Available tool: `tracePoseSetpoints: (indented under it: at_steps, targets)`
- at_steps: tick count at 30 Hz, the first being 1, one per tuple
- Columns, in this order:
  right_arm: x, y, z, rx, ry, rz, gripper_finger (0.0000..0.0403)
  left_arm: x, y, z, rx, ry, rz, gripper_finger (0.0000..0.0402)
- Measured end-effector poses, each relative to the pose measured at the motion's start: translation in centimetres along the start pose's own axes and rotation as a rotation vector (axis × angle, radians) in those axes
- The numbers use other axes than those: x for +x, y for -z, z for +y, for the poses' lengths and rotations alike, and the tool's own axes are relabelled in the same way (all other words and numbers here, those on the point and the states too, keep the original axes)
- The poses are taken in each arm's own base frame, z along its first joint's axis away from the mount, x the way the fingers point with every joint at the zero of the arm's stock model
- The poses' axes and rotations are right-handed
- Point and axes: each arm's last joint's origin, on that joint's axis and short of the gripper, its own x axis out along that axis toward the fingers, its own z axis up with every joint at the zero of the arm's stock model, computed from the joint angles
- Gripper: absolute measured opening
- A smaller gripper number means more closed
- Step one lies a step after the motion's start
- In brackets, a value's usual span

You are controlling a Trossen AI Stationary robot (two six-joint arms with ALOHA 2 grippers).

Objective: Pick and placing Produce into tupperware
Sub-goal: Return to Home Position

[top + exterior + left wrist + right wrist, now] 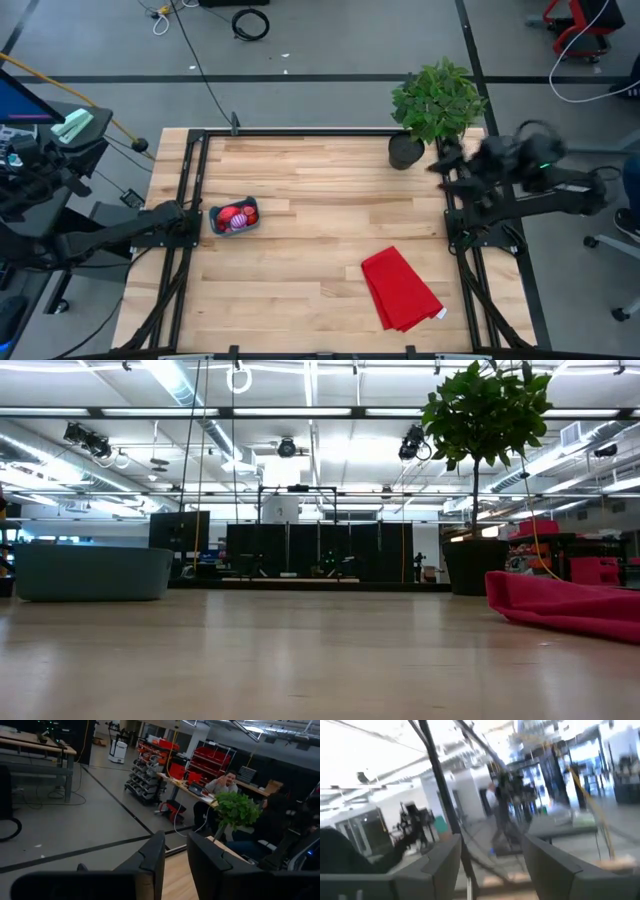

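The teal tupperware [233, 219] sits near the table's left edge and shows as a low tub [95, 572] in the low view. Red produce [238, 216] and one purple-and-white piece lie inside it. My left gripper [192, 214] hangs high up, off the table's left edge; its fingers [176, 865] are open by a narrow gap and hold nothing. My right gripper [443, 162] is blurred at the table's right far side, next to the plant pot. Its fingers [492, 865] are partly open and empty.
A potted plant [430, 110] stands at the far right corner. A folded red cloth [400, 288] lies on the near right part of the table [320, 250] and shows at the right [570, 605] in the low view. A person [225, 782] sits in the room beyond.
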Motion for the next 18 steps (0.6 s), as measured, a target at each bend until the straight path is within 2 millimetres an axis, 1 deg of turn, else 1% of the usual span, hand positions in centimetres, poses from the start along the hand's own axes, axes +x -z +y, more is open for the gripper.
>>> tracePoseSetpoints:
  at_steps: [2, 5, 7, 10, 12, 15, 18]
  targets:
    - [0.2, 2.4, -0.9, 0.035, 0.002, 0.012, 0.0220, 0.0, 0.0, 0.0, 0.000, 0.000, 0.000, 0.0089]
    - [-0.2, 4.9, -1.8, 0.078, -0.006, -0.021, 0.0220, 0.0, 0.0, 0.0, 0.000, 0.000, 0.000, 0.0091]
    - [-0.7, 5.8, -2.1, 0.080, -0.019, -0.064, 0.0220, 0.0, 0.0, 0.0, 0.001, -0.001, 0.003, 0.0091]
    - [-1.3, 7.5, -2.7, 0.102, 0.029, -0.055, 0.0220, 0.0, 0.1, 0.0, 0.002, -0.003, 0.007, 0.0088]
    - [-1.8, 8.3, -2.9, 0.113, 0.049, -0.052, 0.0220, 0.0, 0.1, 0.0, 0.003, -0.005, 0.013, 0.0085]
    - [-3.1, 8.3, -2.7, 0.100, 0.026, -0.101, 0.0220, -0.3, 0.2, 0.2, 0.001, -0.002, 0.005, 0.0082]
    - [-4.4, 8.6, -2.5, 0.065, 0.014, -0.136, 0.0220, -1.6, 0.6, 0.7, -0.019, 0.003, -0.034, 0.0080]
